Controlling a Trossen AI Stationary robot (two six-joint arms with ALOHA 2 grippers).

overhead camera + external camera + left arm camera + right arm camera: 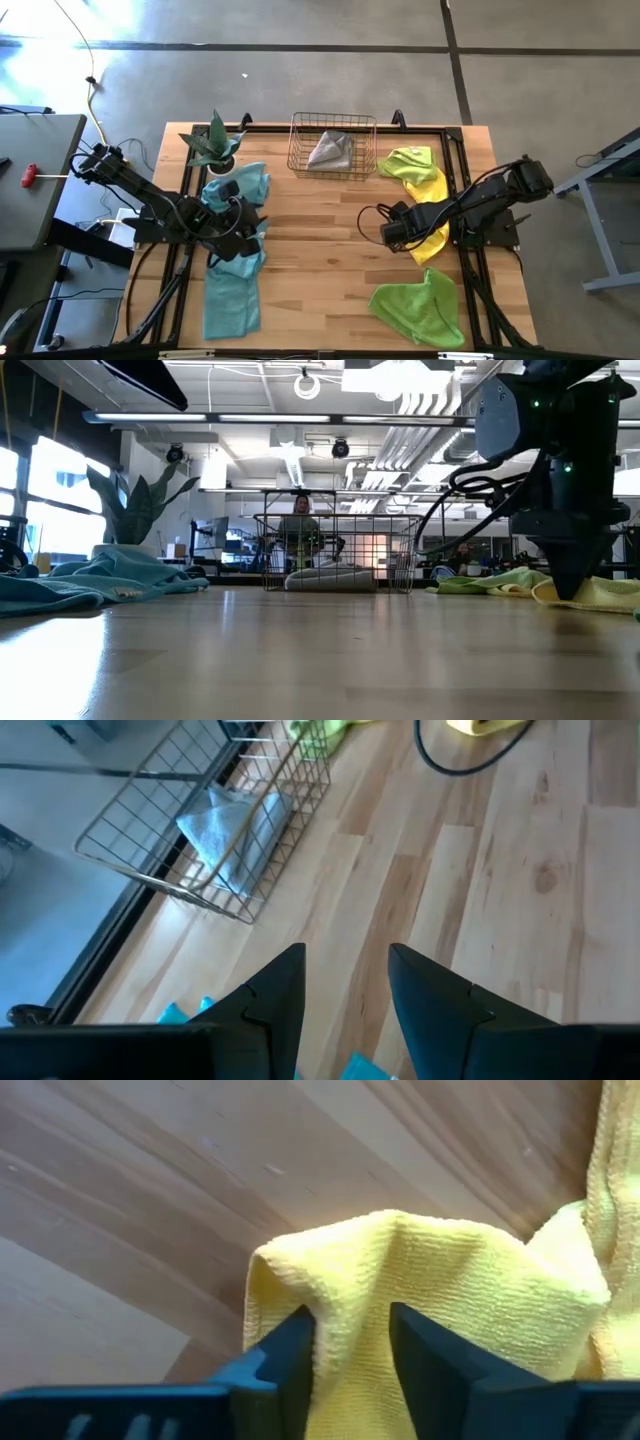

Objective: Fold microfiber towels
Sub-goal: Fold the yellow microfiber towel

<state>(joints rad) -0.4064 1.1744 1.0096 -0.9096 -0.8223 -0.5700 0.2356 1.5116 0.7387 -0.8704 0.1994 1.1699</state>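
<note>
My right tool is closing on the yellow towel's edge at frame right; my left tool stands spread over the teal towel.

Both arms are dark, almost black, built of chunky jointed links with black cables looping alongside them. The left arm and right arm look alike. Each wrist ends in two dark, wedge-shaped fingers.
</note>
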